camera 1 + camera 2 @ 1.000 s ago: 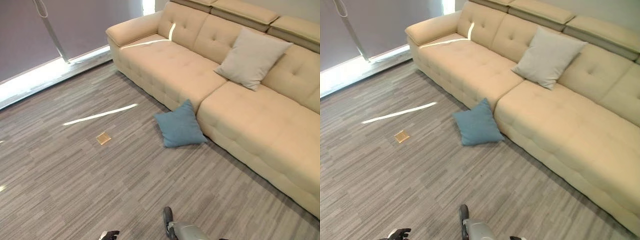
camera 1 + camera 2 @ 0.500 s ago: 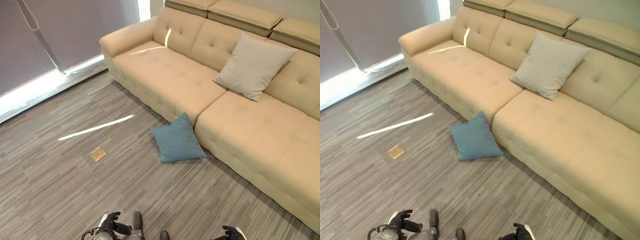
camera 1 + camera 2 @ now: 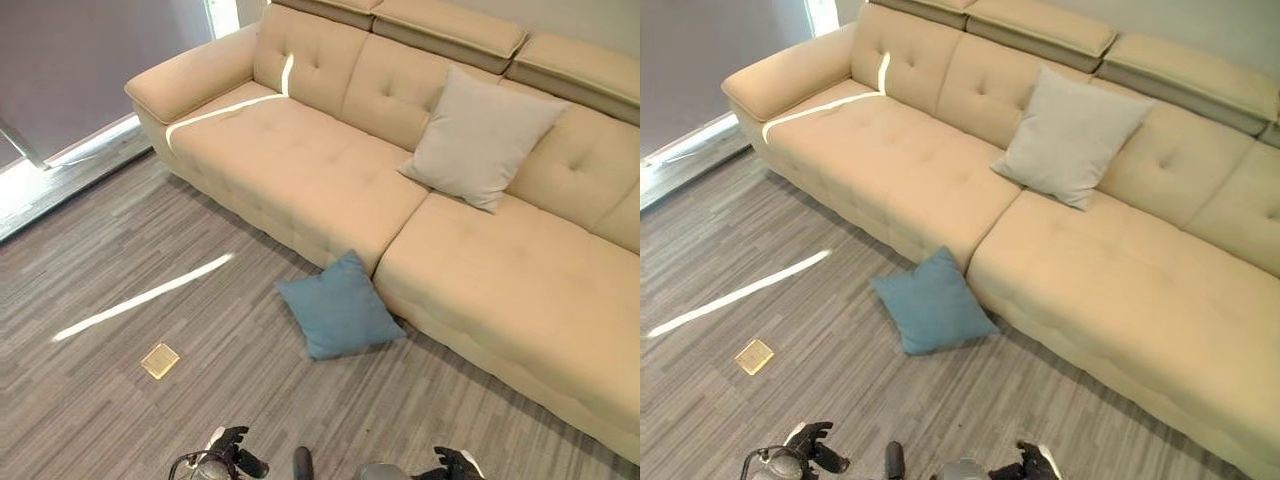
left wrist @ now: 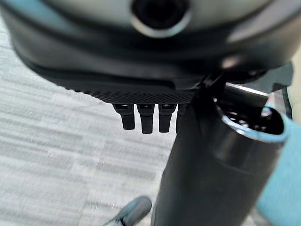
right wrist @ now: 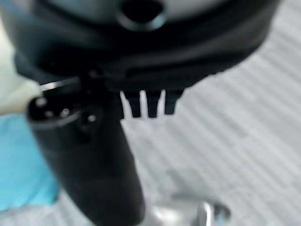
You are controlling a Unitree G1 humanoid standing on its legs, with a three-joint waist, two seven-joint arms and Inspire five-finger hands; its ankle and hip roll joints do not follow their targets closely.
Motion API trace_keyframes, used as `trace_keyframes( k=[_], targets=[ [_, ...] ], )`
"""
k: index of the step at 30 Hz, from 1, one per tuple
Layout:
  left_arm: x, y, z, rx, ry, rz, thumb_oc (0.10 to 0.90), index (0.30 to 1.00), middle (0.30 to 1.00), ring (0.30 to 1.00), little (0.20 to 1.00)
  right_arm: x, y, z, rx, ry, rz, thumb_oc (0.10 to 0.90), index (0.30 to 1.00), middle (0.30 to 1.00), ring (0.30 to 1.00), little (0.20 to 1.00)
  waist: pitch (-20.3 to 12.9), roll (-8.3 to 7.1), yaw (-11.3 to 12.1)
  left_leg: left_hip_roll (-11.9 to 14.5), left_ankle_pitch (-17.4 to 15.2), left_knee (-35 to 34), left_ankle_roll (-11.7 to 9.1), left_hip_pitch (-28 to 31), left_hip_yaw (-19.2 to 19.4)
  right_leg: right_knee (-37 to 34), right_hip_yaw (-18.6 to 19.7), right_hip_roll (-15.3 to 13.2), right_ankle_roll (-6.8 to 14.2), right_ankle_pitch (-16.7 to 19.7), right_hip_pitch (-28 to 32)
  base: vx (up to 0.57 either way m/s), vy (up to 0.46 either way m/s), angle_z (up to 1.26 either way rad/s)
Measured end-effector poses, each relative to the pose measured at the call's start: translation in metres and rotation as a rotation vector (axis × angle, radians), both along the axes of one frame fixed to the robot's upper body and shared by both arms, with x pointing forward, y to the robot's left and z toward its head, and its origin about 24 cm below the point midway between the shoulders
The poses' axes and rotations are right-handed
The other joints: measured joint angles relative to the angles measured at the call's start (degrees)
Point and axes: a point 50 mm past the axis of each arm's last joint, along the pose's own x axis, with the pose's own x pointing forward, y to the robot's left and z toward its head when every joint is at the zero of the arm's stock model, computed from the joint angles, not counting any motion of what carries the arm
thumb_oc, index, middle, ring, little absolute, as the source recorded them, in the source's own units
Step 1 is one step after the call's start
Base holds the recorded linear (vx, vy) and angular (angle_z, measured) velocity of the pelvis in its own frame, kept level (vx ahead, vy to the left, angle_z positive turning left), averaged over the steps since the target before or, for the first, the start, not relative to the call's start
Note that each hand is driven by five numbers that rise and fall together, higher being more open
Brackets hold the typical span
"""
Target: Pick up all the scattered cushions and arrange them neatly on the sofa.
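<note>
Viewpoint has shifted nearer; nothing moved. Square blue fabric cushion [image 3: 340,306] lies on floor against beige tufted sofa [image 3: 500,290], ahead of both hands' [image 3: 228,462] relaxed, empty fingers [image 4: 146,117]. Approach step; next calls for reaching down to grasp it.

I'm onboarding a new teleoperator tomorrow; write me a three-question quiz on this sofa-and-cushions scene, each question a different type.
1. True or false: the blue cushion lies on the sofa seat.
2. Multiple choice: the beige cushion is (A) flat on the floor, (B) leaning against the sofa's backrest, (C) on the armrest.
3. Fill in: the small tan square lies on the ____.

Key
1. False: it is on the floor, against the sofa's front.
2. B
3. floor

Both the left hand and right hand hold nothing, with fingers straight in their wrist views.
</note>
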Motion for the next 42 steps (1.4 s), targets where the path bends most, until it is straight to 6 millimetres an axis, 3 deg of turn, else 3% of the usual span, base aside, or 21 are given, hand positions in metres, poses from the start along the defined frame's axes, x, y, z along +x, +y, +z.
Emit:
trace_keyframes(
  k=[2, 3, 4, 6, 8, 9, 10, 13, 14, 16, 17, 20, 21, 23, 25, 28, 29, 33, 37, 40, 42],
  targets=[
    [-0.004, 0.004, -0.001, 0.008, 0.012, 0.009, 0.800, 0.900, 0.900, 0.900, 0.900, 0.005, 0.000, 0.002, -0.004, -0.013, 0.007, 0.800, 0.900, 0.900, 0.900, 0.900, 0.7, 0.08, 0.5, 0.7, -1.8, 0.0, -0.7, 2.0, 0.5, -6.8, -3.4, -1.6, 0.1, -0.1, -0.7, 0.26, 0.005, -0.30],
    [-0.015, 0.012, -0.003, 0.028, 0.049, 0.023, 0.800, 0.900, 0.900, 0.900, 0.900, 0.006, 0.001, 0.002, 0.001, -0.021, 0.011, 0.800, 0.900, 0.900, 0.900, 0.900, 0.6, -0.30, 0.4, 1.8, -3.2, -0.1, -1.9, 3.0, 1.5, -15.7, -4.8, 0.5, -0.6, 1.5, -3.5, 0.23, -0.008, -0.35],
    [-0.017, 0.014, -0.003, 0.034, 0.056, 0.028, 0.800, 0.900, 0.900, 0.900, 0.900, 0.006, 0.002, 0.002, 0.004, -0.022, 0.014, 0.800, 0.900, 0.900, 0.900, 0.900, 0.6, -0.65, 0.1, 2.0, -3.5, -0.1, -2.4, 3.2, 1.6, -18.0, -4.9, 1.3, -0.4, 2.4, -4.7, 0.20, -0.018, -0.19],
    [-0.021, 0.019, -0.003, 0.042, 0.070, 0.033, 0.800, 0.900, 0.900, 0.900, 0.900, -0.003, 0.004, -0.002, 0.011, 0.008, 0.009, 0.800, 0.900, 0.900, 0.900, 0.900, 0.6, -2.75, -0.3, 1.9, -4.4, 0.0, -5.0, 4.9, 0.3, -24.7, -6.7, 3.2, -1.9, 9.3, -7.7, 0.22, -0.035, 0.36],
    [-0.029, 0.017, -0.005, 0.035, 0.087, 0.033, 0.800, 0.900, 0.900, 0.900, 0.900, -0.023, 0.002, -0.006, 0.005, 0.069, -0.008, 0.800, 0.900, 0.900, 0.900, 0.900, 0.2, -3.42, -0.8, 1.8, -5.6, 0.0, -5.9, 7.1, -1.1, -28.8, -6.6, 3.6, -2.5, 15.4, -6.0, 0.25, -0.068, 0.56],
    [-0.036, 0.014, -0.008, 0.025, 0.097, 0.032, 0.800, 0.900, 0.900, 0.900, 0.900, -0.036, 0.000, -0.009, 0.002, 0.099, -0.018, 0.800, 0.900, 0.900, 0.900, 0.900, -0.1, -3.22, -0.8, 2.4, -6.8, 0.1, -7.4, 9.4, -1.6, -30.1, -6.2, 4.6, -7.4, 19.6, -3.2, 0.24, -0.088, 0.29],
    [-0.041, 0.013, -0.009, 0.019, 0.108, 0.039, 0.800, 0.900, 0.900, 0.900, 0.900, -0.038, -0.001, -0.009, 0.001, 0.105, -0.023, 0.800, 0.900, 0.900, 0.900, 0.900, -0.4, -2.61, -0.7, 3.2, -7.2, 1.0, -8.1, 9.2, -2.1, -31.4, -6.3, 5.2, -7.8, 19.2, -1.8, 0.28, -0.122, 0.26],
    [-0.045, 0.012, -0.010, 0.009, 0.116, 0.072, 0.800, 0.900, 0.900, 0.900, 0.900, -0.038, -0.004, -0.008, 0.001, 0.098, -0.047, 0.800, 0.900, 0.900, 0.900, 0.900, -0.6, -2.36, -0.8, 3.7, -8.6, 9.2, -11.1, 7.5, -1.9, -38.6, -7.0, 5.3, -9.3, 20.5, 5.0, 0.12, -0.085, 0.20],
    [-0.044, 0.011, -0.010, 0.007, 0.111, 0.070, 0.800, 0.900, 0.900, 0.900, 0.900, -0.035, -0.008, -0.007, -0.007, 0.084, -0.055, 0.800, 0.900, 0.900, 0.900, 0.900, -1.1, -2.25, -0.8, 3.9, -9.6, 14.5, -13.6, 5.9, -0.6, -41.6, -7.2, 5.3, -10.9, 21.2, 7.8, 0.06, -0.098, 0.20],
    [-0.033, 0.011, -0.008, 0.007, 0.079, 0.069, 0.800, 0.900, 0.900, 0.900, 0.900, -0.023, -0.009, -0.004, -0.008, 0.048, -0.056, 0.800, 0.900, 0.900, 0.900, 0.900, -1.1, -2.68, -0.7, 3.9, -11.1, 28.0, -16.5, -0.8, 0.1, -43.3, -7.0, 4.7, -11.4, 21.4, 9.2, 0.09, -0.053, 0.01],
    [-0.018, 0.012, -0.003, 0.003, 0.036, 0.085, 0.800, 0.900, 0.900, 0.900, 0.900, -0.003, -0.010, 0.002, -0.009, -0.007, -0.045, 0.800, 0.900, 0.900, 0.900, 0.900, -0.8, -3.19, 0.0, 4.3, -10.2, 41.7, -18.1, -7.6, -0.5, -44.4, -5.9, 4.6, -12.9, 20.4, 10.7, 0.30, 0.032, -0.24],
    [-0.001, 0.012, 0.002, 0.000, -0.016, 0.076, 0.800, 0.900, 0.900, 0.900, 0.900, 0.005, -0.008, 0.004, -0.006, -0.028, -0.043, 0.800, 0.900, 0.900, 0.900, 0.900, 0.0, -4.51, 0.0, 5.5, -10.4, 42.0, -16.9, -12.5, -0.4, -44.4, -4.5, 4.4, -12.5, 18.3, 13.1, 0.25, 0.091, -0.29],
    [0.001, 0.013, 0.003, 0.000, -0.025, 0.069, 0.800, 0.900, 0.900, 0.900, 0.900, 0.007, -0.008, 0.004, -0.005, -0.032, -0.044, 0.800, 0.900, 0.900, 0.900, 0.900, 0.4, -5.31, 0.7, 5.8, -10.4, 25.9, -14.6, -12.0, -0.5, -44.5, -2.4, 4.1, -12.1, 17.8, 13.6, 0.19, 0.136, -0.55],
    [0.001, 0.010, 0.003, -0.005, -0.027, 0.067, 0.800, 0.900, 0.900, 0.900, 0.900, 0.007, -0.013, 0.005, -0.017, -0.031, -0.047, 0.800, 0.900, 0.900, 0.900, 0.900, 0.7, -4.62, 0.6, 6.2, -7.3, 14.4, -14.9, -11.8, -2.2, -44.4, -1.7, 4.2, -11.2, 17.8, 13.9, 0.13, 0.109, -0.47],
    [0.004, 0.006, 0.003, -0.015, -0.036, 0.058, 0.800, 0.900, 0.900, 0.900, 0.900, 0.002, -0.018, 0.005, -0.033, -0.009, -0.054, 0.800, 0.900, 0.900, 0.900, 0.900, 1.3, -3.72, 0.1, 6.4, -3.1, 9.1, -15.2, -12.2, -4.8, -44.4, -0.1, 4.8, -10.2, 17.4, 15.2, 0.11, 0.120, -0.52],
    [-0.003, 0.000, 0.000, -0.023, -0.013, 0.033, 0.800, 0.900, 0.900, 0.900, 0.900, -0.019, -0.029, 0.002, -0.060, 0.046, -0.067, 0.800, 0.900, 0.900, 0.900, 0.900, 0.2, -1.23, -1.1, 6.7, 0.8, 7.4, -13.1, -9.9, -5.4, -44.4, 2.8, 5.9, -8.2, 14.9, 18.4, 0.13, 0.202, -0.70],
    [-0.007, 0.000, -0.002, -0.021, 0.001, 0.036, 0.800, 0.900, 0.900, 0.900, 0.900, -0.026, -0.026, -0.001, -0.054, 0.066, -0.073, 0.800, 0.900, 0.900, 0.900, 0.900, -0.3, -1.54, -1.6, 5.8, 3.4, 6.1, -11.2, -8.5, -5.0, -43.9, 4.0, 5.4, -7.2, 13.6, 18.9, 0.09, 0.187, -0.39],
    [-0.010, 0.002, -0.002, -0.017, 0.008, 0.037, 0.800, 0.900, 0.900, 0.900, 0.900, -0.037, -0.015, -0.006, -0.022, 0.099, -0.078, 0.800, 0.900, 0.900, 0.900, 0.900, -0.5, -1.96, -1.4, 4.4, 3.4, 1.7, -9.2, -5.0, -2.2, -39.6, 4.9, 3.4, -3.6, 10.9, 17.1, 0.02, 0.180, -0.31],
    [-0.013, 0.016, -0.001, 0.020, 0.026, 0.048, 0.800, 0.900, 0.900, 0.900, 0.900, -0.016, 0.001, -0.005, 0.020, 0.044, -0.059, 0.800, 0.900, 0.900, 0.900, 0.900, -0.4, -1.93, -0.6, 3.8, 2.7, 1.5, -8.2, -5.0, 0.2, -35.2, 5.0, 2.5, -1.4, 9.0, 14.0, -0.01, 0.094, -0.37],
    [-0.008, 0.023, 0.003, 0.038, -0.006, 0.054, 0.800, 0.900, 0.900, 0.900, 0.900, 0.009, 0.006, 0.001, 0.030, -0.025, -0.040, 0.800, 0.900, 0.900, 0.900, 0.900, -0.2, -1.89, 1.8, 4.5, 2.3, 0.8, -7.6, -5.0, 3.0, -31.4, 4.9, 3.0, -0.3, 8.3, 10.2, 0.01, 0.026, -0.47],
    [-0.010, 0.028, 0.004, 0.045, -0.012, 0.081, 0.800, 0.900, 0.900, 0.900, 0.900, 0.027, 0.008, 0.008, 0.037, -0.098, -0.023, 0.800, 0.900, 0.900, 0.900, 0.900, 0.2, -2.15, 2.1, 4.6, 2.2, 0.6, -7.4, -5.1, 3.6, -31.7, 1.2, 2.7, -0.4, 8.1, 9.7, 0.00, -0.003, -0.30]
  ],
)
